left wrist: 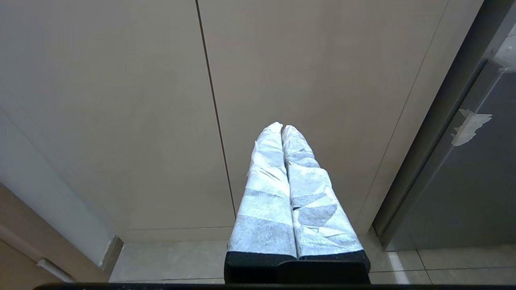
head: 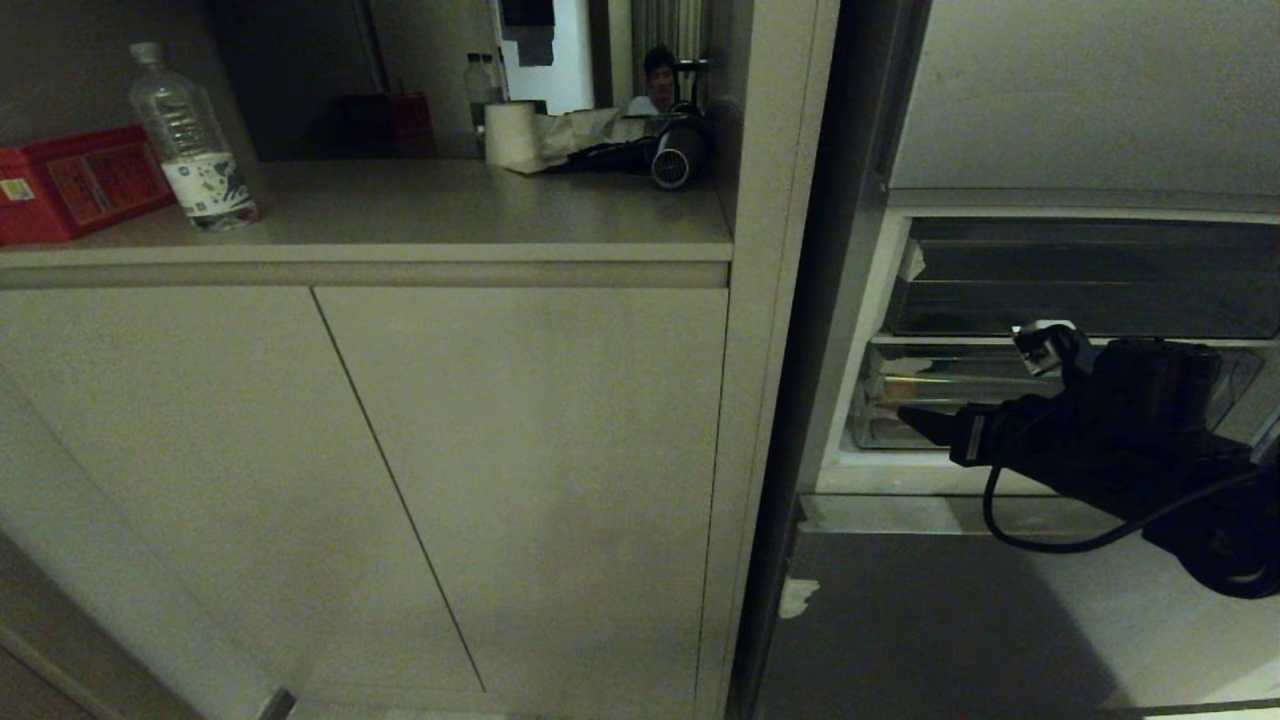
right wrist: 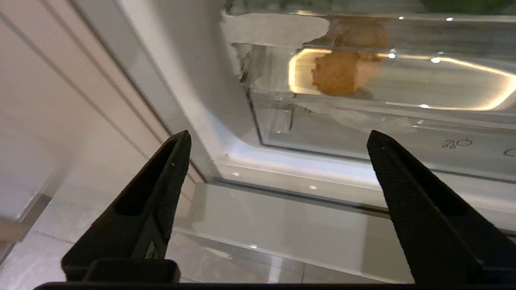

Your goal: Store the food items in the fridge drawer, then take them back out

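Right claw (right wrist: 278,139) jaws wide apart, empty, low-centre of wrist frame w/ food item (right wrist: 340,72) upper-centre inside fridge drawer (right wrist: 363,137); I'd go over the lip, not thru it.

Fridge drawer (right wrist: 363,133): clear glossy plastic, whitish paper-like tape scrap (right wrist: 274,29) on it. Food item (right wrist: 338,72): rough, matt, orange-tan. Cabinet doors (head: 400,480): smooth matt beige.

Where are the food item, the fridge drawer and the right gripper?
food item (right wrist: 340,72), right wrist view, middle of the round orange-tan piece seen through the clear wall.
fridge drawer (right wrist: 363,141), right wrist view, clear front lip.
right gripper (right wrist: 278,139), right wrist view, midway between its spread black fingertips.
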Robot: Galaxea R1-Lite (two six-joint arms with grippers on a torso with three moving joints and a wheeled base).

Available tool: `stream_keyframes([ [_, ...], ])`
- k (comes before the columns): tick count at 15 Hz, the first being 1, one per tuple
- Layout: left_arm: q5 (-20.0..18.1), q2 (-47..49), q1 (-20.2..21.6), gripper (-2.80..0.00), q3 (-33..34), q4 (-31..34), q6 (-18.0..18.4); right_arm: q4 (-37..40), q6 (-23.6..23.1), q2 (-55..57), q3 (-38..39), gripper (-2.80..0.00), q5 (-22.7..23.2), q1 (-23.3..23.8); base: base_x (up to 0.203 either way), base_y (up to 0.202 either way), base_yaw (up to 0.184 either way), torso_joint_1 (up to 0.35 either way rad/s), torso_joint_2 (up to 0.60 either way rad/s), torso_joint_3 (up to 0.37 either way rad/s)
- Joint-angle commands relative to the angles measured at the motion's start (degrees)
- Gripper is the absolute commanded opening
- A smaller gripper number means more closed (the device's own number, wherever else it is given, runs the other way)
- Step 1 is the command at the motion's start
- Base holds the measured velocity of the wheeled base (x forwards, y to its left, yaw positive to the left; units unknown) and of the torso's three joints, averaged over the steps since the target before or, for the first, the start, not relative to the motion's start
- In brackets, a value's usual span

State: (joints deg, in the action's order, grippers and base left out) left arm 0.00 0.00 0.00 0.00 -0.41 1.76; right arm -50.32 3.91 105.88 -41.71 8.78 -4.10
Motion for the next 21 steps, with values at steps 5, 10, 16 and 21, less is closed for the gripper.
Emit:
stream_keyframes([
  [5,0.0,0.0,0.0,-2.8,0.0,-0.02,0.0,-0.3,0.04,5.88,-5.25,0.0,-0.56,-0.98,0.0,0.0,0.0,0.0,0.0,0.0],
  [10,0.0,0.0,0.0,-2.8,0.0,-0.02,0.0,-0.3,0.16,7.06,-7.33,0.0,-3.18,-2.52,0.0,0.0,0.0,0.0,0.0,0.0],
  [16,0.0,0.0,0.0,-2.8,0.0,-0.02,0.0,-0.3,0.22,8.22,-9.55,0.0,-6.79,-3.9,0.0,0.0,0.0,0.0,0.0,0.0],
  [21,0.0,0.0,0.0,-2.8,0.0,-0.02,0.0,-0.27,0.34,9.85,-11.67,0.0,-7.03,-3.99,0.0,0.0,0.0,0.0,0.0,0.0],
])
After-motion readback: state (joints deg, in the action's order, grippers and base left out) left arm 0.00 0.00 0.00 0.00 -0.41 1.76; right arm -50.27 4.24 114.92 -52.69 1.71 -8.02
